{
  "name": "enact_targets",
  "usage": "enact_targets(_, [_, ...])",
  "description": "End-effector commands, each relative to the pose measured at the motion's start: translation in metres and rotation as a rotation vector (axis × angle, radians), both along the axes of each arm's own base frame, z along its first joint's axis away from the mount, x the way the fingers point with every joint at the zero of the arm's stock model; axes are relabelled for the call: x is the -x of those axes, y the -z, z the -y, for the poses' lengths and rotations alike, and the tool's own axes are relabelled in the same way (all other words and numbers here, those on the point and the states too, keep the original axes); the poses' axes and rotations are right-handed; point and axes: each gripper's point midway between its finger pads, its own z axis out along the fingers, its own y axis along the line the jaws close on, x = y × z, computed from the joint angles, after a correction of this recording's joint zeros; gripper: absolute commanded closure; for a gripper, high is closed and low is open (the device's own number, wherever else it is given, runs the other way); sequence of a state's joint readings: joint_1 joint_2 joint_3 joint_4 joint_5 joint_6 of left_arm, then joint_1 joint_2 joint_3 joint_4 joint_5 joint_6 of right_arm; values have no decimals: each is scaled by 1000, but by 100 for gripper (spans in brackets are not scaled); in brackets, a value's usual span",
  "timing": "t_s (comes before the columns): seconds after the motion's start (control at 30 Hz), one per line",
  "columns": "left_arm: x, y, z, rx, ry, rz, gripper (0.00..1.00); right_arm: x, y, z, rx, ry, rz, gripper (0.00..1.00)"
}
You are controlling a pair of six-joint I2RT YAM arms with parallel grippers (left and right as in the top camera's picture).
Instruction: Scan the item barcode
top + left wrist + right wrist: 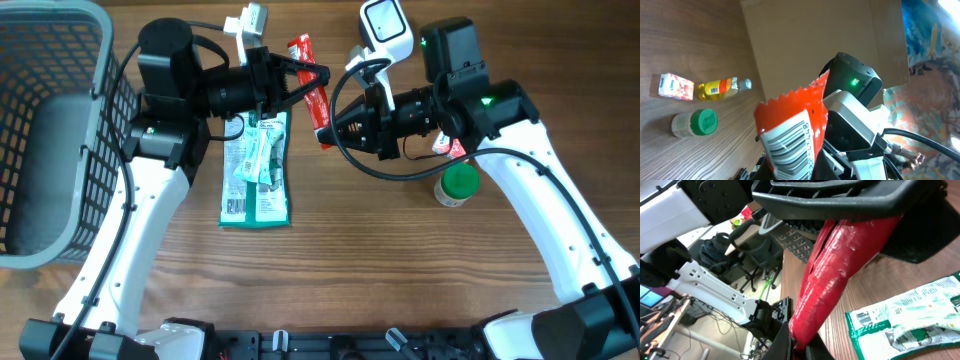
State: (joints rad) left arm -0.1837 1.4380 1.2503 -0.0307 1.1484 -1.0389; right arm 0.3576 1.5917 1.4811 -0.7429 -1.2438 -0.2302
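**Red packet held off the surface by both arms**

We see the red packet (318,108) up off the surface (380,270), between the two wrists at the far middle. The left fingers (315,72) are clamped across its far part. The right fingers (782,347) are pinched tight on its near end.

In the left wrist view the barcode (790,145) faces the camera: a white label on crinkled red film, with the serrated edge on top.

A green pouch (255,170) lies flat under the left wrist. A grey basket (50,130) sits at the left edge. A green-capped jar (458,185) stands by the right forearm, and a yellow bottle (720,87) and a pink carton (676,86) lie near it.
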Motion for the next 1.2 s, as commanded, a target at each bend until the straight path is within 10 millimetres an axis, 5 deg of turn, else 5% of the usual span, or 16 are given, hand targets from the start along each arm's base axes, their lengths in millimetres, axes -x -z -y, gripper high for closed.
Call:
enact_targets(0.0, [1, -9, -2, -2, -12, 44, 73, -9, 12, -1, 51, 40, 20, 96])
enact_targets(0.07, [-9, -8, -8, -27, -63, 103, 29, -20, 24, 3, 130, 135, -71, 95])
enact_targets(0.1, [-16, -8, -15, -35, -99, 124, 18, -22, 26, 4, 146, 165, -113, 96])
enact_targets(0.23, [-43, -14, -56, -44, -241, 168, 0, -7, 15, 1, 66, 47, -23, 96])
enact_targets(0.47, [-63, 5, -121, -72, -412, 50, 0, 41, 13, 10, -55, -174, 154, 96])
enact_targets(0.63, [-73, 21, -149, -106, -534, -29, 0, 59, 18, 17, -53, -221, 182, 96])
enact_targets(0.97, [-69, 63, -162, -180, -633, -243, 0, 74, 6, 22, -92, -248, 201, 96])
enact_targets(1.17, [-66, 69, -161, -186, -629, -279, 0, 96, 6, 30, -36, -247, 7, 96])
